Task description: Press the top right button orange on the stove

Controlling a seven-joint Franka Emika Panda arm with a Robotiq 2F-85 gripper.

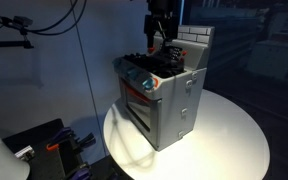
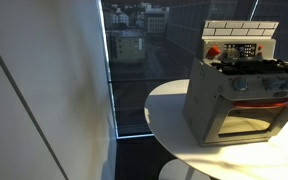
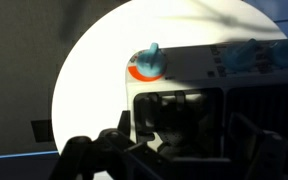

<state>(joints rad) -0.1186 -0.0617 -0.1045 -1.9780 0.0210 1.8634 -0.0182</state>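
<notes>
The grey toy stove (image 1: 169, 100) stands on a round white table (image 1: 234, 135); it also shows in an exterior view (image 2: 234, 95). Its white brick-pattern back panel (image 2: 240, 38) carries an orange-red button (image 2: 213, 51) at one end. In the wrist view a teal knob (image 3: 144, 68), with an orange mark round it, sits on the front strip just beyond the black burners (image 3: 179, 115). My gripper (image 1: 160, 48) hangs over the stove top, close above the burners, near the back panel. Its dark fingers (image 3: 154, 150) blend with the burners, so I cannot tell open from shut.
The table's edge (image 2: 169, 115) is close round the stove. A white wall (image 2: 44, 90) and a window with a city view (image 2: 134, 40) lie beside the table. Cables and dark equipment (image 1: 54, 145) sit low next to the table.
</notes>
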